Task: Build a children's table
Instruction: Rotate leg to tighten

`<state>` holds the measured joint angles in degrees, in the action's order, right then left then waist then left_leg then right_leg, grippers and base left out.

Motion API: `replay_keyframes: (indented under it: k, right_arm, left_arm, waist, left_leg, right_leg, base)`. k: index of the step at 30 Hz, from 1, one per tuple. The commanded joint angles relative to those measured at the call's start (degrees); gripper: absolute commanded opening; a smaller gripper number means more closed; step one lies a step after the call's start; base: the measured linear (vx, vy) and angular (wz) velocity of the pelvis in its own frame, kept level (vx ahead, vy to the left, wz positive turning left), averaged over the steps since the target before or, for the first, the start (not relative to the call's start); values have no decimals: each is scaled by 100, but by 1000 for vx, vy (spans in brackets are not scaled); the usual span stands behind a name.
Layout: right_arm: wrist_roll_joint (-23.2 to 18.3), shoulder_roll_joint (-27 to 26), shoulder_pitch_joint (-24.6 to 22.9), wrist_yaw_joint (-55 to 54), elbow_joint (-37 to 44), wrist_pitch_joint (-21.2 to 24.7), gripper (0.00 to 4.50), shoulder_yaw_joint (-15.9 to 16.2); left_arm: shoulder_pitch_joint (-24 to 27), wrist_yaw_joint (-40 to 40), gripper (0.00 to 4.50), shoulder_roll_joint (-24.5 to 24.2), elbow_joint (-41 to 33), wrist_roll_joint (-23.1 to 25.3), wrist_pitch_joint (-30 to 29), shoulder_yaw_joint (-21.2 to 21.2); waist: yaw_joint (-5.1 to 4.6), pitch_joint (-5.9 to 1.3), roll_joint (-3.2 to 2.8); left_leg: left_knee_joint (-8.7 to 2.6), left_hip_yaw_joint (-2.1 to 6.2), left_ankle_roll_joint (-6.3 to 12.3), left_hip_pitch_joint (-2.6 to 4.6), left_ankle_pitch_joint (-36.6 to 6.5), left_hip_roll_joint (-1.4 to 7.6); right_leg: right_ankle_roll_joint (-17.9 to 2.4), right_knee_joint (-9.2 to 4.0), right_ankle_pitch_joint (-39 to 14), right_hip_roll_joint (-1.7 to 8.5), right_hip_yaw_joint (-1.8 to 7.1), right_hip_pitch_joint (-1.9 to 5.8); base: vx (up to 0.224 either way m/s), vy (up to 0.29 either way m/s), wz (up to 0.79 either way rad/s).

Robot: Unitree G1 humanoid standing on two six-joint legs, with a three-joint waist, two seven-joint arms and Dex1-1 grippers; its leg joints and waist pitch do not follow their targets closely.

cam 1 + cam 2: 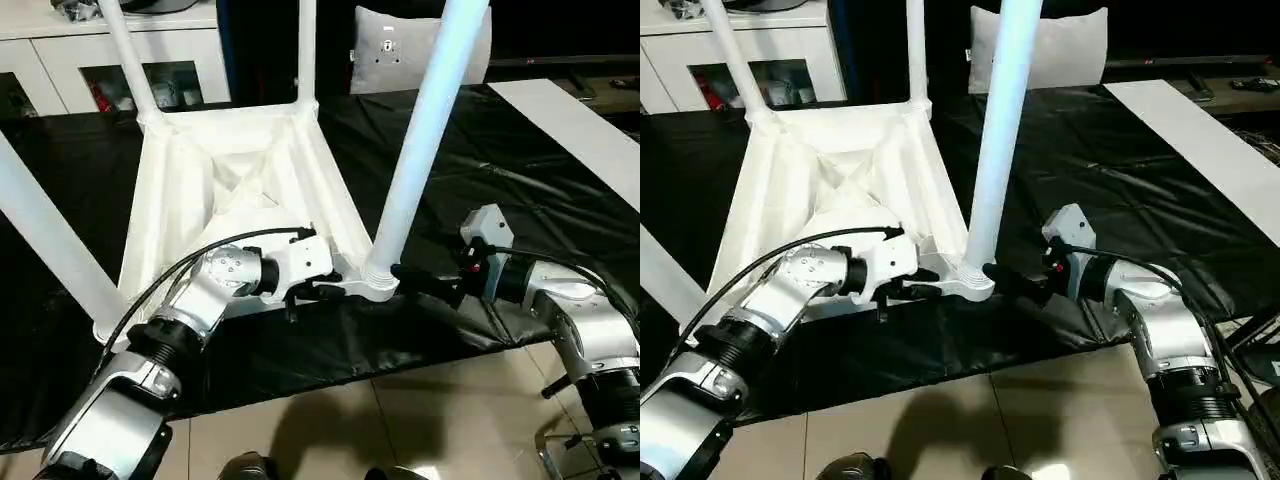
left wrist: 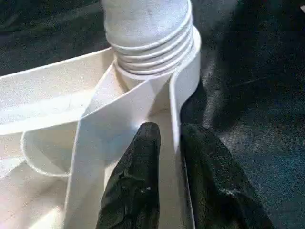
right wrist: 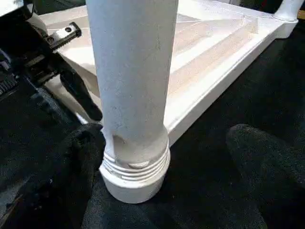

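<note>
I read the children's table [image 1: 235,170] as white moulded plastic, smooth with a dull sheen, its leg [image 3: 133,71] faintly grainy above threaded ridges. Under it lies a black sheet [image 1: 470,170], wrinkled and glossy like plastic film. My forearms [image 1: 130,390] are brushed silver metal.

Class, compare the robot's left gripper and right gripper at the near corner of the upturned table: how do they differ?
The left gripper straddles the table rim wall, fingers close together; the right gripper stands wide open around the near leg base. The left gripper comes from the left, the right gripper from the right. Both have black fingers.
</note>
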<state>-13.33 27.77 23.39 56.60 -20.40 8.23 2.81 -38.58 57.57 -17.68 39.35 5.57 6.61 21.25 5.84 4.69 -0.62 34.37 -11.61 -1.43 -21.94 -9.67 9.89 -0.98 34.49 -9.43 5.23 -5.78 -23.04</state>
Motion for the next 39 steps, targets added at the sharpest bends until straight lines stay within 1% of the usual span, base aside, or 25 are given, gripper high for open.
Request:
replay_keyframes:
  k: [1, 3, 4, 5, 8, 9, 12, 13, 16, 17, 20, 22, 23, 24, 26, 27, 28, 29, 30, 31, 32, 33, 36, 37, 39]
  right_arm:
    - [36, 52, -45, 24, 37, -47, 450, 33]
    - [56, 51, -50, 15, 23, -61, 450, 33]
    - [67, 50, -54, 14, 15, -69, 450, 33]
    - [74, 48, -54, 14, 10, -72, 450, 33]
    - [86, 46, -54, 18, 1, -83, 450, 41]
    - [93, 44, -55, 16, -2, -92, 450, 45]
    - [106, 40, -56, 12, -8, -107, 450, 53]
    - [109, 41, -52, 15, -14, -108, 450, 51]
    - [137, 30, -16, -11, -51, -148, 450, 34]
    - [140, 32, 38, -19, -90, -146, 450, 16]
    - [136, 63, 92, 62, -113, -183, 450, 25]
    - [137, 95, 104, 154, -103, -219, 450, 55]
    - [89, 158, 106, 423, -38, -297, 450, 115]
    - [45, 205, 106, 632, 16, -350, 450, 160]
    - [30, 239, 107, 773, 50, -408, 450, 199]
    - [33, 253, 130, 850, 25, -465, 450, 228]
    - [16, 255, 159, 918, -12, -484, 450, 240]
    - [-3, 252, 187, 964, -52, -485, 450, 242]
    - [-99, 253, 219, 1113, -79, -373, 450, 243]
    - [-200, 256, 250, 1269, -100, -247, 432, 245]
    - [-278, 254, 277, 1408, -116, -161, 413, 248]
    - [-333, 252, 300, 1503, -123, -71, 413, 255]
    - [-401, 247, 360, 1686, -182, 36, 399, 284]
    - [-436, 250, 389, 1787, -210, 107, 373, 310]
    - [-430, 259, 418, 1882, -245, 116, 373, 357]
  left_arm:
    - [28, 9, 61, -131, 148, 2, -43, -107]
    - [37, 43, 58, -142, 156, -36, -38, -128]
    - [53, 85, 35, -159, 140, -62, -48, -137]
    - [64, 125, 25, -174, 129, -82, -52, -142]
    - [103, 206, 19, -211, 91, -92, -67, -144]
    - [121, 229, 7, -222, 67, -86, -84, -135]
    - [150, 265, 7, -252, 51, -48, -84, -88]
    - [147, 253, 7, -255, 66, -30, -69, -78]
    - [117, 205, 7, -277, 127, 65, 15, -12]
    - [98, 232, 7, -263, 93, 40, 24, -14]
    - [98, 468, 7, -267, -37, 5, 156, 72]
    - [117, 615, 7, -276, -118, -10, 213, 119]
    - [132, 869, 7, -297, -200, -31, 345, 230]
    - [146, 1058, 7, -303, -258, -56, 439, 310]
    - [162, 1198, 7, -301, -311, -84, 505, 363]
    - [158, 1260, 7, -291, -331, -87, 523, 391]
    - [147, 1323, 7, -286, -346, -76, 552, 431]
    - [132, 1356, 7, -279, -345, -56, 573, 455]
    - [111, 1390, 7, -266, -366, -36, 580, 487]
    - [86, 1427, 2, -246, -382, -28, 588, 513]
    - [66, 1479, 0, -231, -413, -28, 585, 540]
    - [50, 1517, 0, -222, -437, -24, 592, 563]
    - [11, 1613, 0, -207, -437, -13, 619, 597]
    - [-7, 1646, 0, -206, -429, 0, 645, 614]
    - [-18, 1660, 0, -198, -436, 15, 659, 630]
  waist:
    - [44, -483, 100]
    - [35, -471, 98]
    - [33, -476, 100]
    - [31, -472, 103]
    - [27, -469, 101]
    - [24, -470, 100]
    - [24, -468, 95]
    - [21, -459, 106]
    - [21, -461, 96]
    - [15, -450, 93]
    - [19, -452, 104]
    - [28, -463, 100]
    - [33, -466, 101]
    - [46, -468, 96]
    - [87, -484, 86]
    - [112, -501, 79]
    - [118, -500, 77]
    - [144, -510, 84]
    - [159, -508, 79]
    - [189, -511, 93]
    - [220, -510, 82]
    - [241, -503, 80]
    - [259, -507, 93]
    - [262, -511, 96]
    - [267, -505, 96]
  left_leg:
    - [-388, 205, 224, 127, -1471, 366]
    - [-400, 213, 233, 104, -1460, 372]
    - [-399, 213, 226, 108, -1484, 371]
    - [-398, 214, 222, 115, -1503, 372]
    - [-395, 210, 225, 115, -1492, 370]
    - [-399, 211, 226, 120, -1496, 374]
    - [-399, 212, 219, 121, -1506, 374]
    - [-399, 207, 217, 129, -1527, 373]
    - [-404, 213, 210, 128, -1536, 379]
    - [-407, 212, 202, 128, -1572, 376]
    - [-402, 212, 208, 126, -1554, 370]
    - [-403, 210, 219, 132, -1494, 382]
    - [-403, 205, 241, 127, -1451, 388]
    - [-398, 202, 253, 130, -1440, 389]
    - [-395, 193, 317, 116, -1299, 409]
    - [-383, 181, 331, 142, -1252, 415]
    - [-379, 175, 341, 146, -1247, 415]
    - [-377, 177, 361, 129, -1172, 417]
    - [-372, 175, 365, 131, -1166, 420]
    - [-372, 173, 388, 130, -1160, 421]
    - [-372, 174, 383, 140, -1170, 429]
    - [-378, 175, 351, 148, -1219, 437]
    - [-382, 180, 291, 143, -1284, 429]
    - [-384, 186, 262, 140, -1297, 429]
    - [-380, 185, 238, 141, -1328, 425]
  right_leg:
    - [-955, -526, -2276, 493, 320, 254]
    - [-970, -515, -2207, 487, 321, 260]
    - [-972, -512, -2216, 491, 319, 263]
    - [-974, -514, -2239, 492, 320, 257]
    - [-982, -515, -2250, 493, 325, 255]
    - [-989, -517, -2239, 492, 325, 254]
    - [-990, -512, -2248, 491, 326, 254]
    - [-983, -520, -2266, 487, 326, 243]
    - [-985, -513, -2240, 488, 327, 247]
    - [-973, -520, -2277, 488, 330, 242]
    - [-956, -529, -2347, 497, 329, 251]
    - [-984, -505, -2200, 491, 336, 248]
    - [-1026, -490, -2086, 485, 339, 248]
    - [-1043, -487, -2046, 489, 337, 250]
    - [-1136, -430, -1688, 477, 345, 259]
    - [-1199, -413, -1553, 482, 347, 244]
    - [-1235, -409, -1503, 479, 349, 238]
    - [-1275, -384, -1416, 478, 345, 258]
    - [-1283, -382, -1399, 479, 346, 252]
    - [-1288, -383, -1402, 478, 343, 269]
    - [-1292, -380, -1433, 480, 344, 257]
    - [-1270, -397, -1518, 492, 348, 249]
    - [-1240, -403, -1644, 497, 340, 257]
    - [-1210, -408, -1709, 503, 340, 263]
    - [-1178, -425, -1811, 510, 340, 256]
  base:
    - [0, 0, 0]
    - [0, 0, 0]
    - [0, 0, 0]
    - [0, 0, 0]
    - [0, 0, 0]
    - [0, 0, 0]
    - [0, 0, 0]
    - [0, 0, 0]
    - [0, 0, 0]
    - [0, 0, 0]
    - [0, 0, 0]
    - [0, 0, 0]
    - [0, 0, 0]
    - [0, 0, 0]
    - [0, 0, 0]
    - [0, 0, 0]
    - [0, 0, 0]
    - [0, 0, 0]
    - [0, 0, 0]
    - [0, 0, 0]
    - [0, 0, 0]
    - [0, 0, 0]
    - [0, 0, 0]
    - [0, 0, 0]
    - [0, 0, 0]
